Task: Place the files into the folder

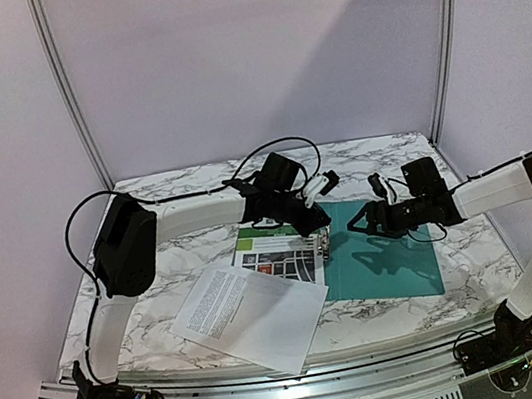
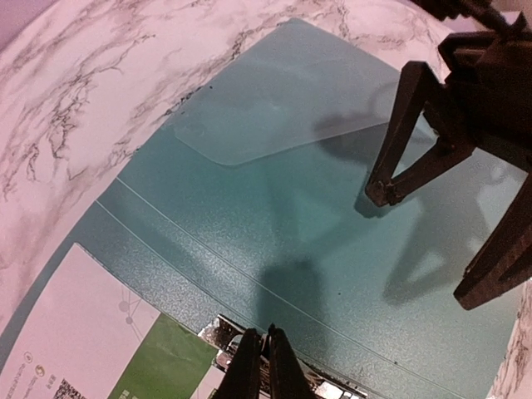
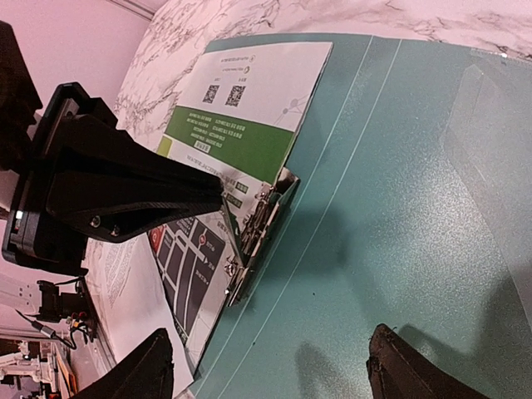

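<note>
The teal folder [image 1: 387, 261] [image 2: 291, 166] [image 3: 391, 208] lies open on the marble table. The green-headed sheet [image 1: 276, 251] [image 2: 162, 366] [image 3: 241, 125] rests on its left half, with one edge at the metal clip [image 2: 218, 334] [image 3: 262, 224]. The white text sheet [image 1: 249, 314] [image 3: 125, 274] lies on the table to the left, overlapping the green one's near corner. My left gripper [image 1: 313, 227] [image 2: 266, 334] [image 3: 218, 198] is shut on the clip's thin lever, which stands raised. My right gripper [image 1: 366, 224] [image 2: 432, 237] [image 3: 274, 374] hangs open just above the folder's right half, holding nothing.
A clear plastic pocket [image 2: 274, 108] [image 3: 490, 150] sits on the folder's far right part. Purple walls with metal posts [image 1: 73, 98] enclose the table at the back and sides. A slotted aluminium rail [image 1: 307, 395] runs along the near edge.
</note>
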Robot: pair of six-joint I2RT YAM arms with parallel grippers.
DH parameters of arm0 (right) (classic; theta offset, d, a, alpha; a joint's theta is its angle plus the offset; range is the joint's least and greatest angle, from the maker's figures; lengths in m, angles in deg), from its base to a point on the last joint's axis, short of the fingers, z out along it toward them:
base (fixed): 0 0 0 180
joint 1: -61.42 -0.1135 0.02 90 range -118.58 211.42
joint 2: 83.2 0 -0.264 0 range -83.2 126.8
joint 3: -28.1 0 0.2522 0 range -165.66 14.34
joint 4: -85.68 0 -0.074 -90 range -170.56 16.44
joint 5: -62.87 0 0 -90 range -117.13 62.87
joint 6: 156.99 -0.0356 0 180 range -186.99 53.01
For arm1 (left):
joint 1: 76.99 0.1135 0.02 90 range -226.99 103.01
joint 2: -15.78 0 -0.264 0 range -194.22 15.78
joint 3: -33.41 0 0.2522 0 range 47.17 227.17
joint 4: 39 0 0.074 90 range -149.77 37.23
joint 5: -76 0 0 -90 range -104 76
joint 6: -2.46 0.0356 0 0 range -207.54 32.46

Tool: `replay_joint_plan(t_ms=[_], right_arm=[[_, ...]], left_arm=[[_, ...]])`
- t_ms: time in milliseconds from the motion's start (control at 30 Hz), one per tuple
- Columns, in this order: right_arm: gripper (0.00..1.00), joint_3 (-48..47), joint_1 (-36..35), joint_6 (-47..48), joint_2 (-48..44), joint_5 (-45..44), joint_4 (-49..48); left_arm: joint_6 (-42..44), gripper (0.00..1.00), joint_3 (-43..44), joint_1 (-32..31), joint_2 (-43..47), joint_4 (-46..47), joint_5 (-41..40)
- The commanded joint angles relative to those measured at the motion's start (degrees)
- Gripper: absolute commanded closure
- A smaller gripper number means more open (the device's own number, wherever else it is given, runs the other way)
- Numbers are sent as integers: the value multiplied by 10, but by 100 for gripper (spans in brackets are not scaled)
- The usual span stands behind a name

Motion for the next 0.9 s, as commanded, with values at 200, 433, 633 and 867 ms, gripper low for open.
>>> replay_joint_plan(t_ms=[200, 433, 633, 867], right_arm=[[20, 15, -4, 12, 19, -11, -1], [21, 16, -4, 18, 26, -19, 5], [22, 19, -3, 27, 33, -36, 15], [22, 16, -4, 28, 37, -34, 17]], left_arm=[[2, 96, 1, 11, -46, 1, -19], [-3, 96, -18, 17, -45, 11, -26], [-17, 96, -53, 25, -38, 29, -31], [-33, 97, -83, 30, -39, 43, -35]])
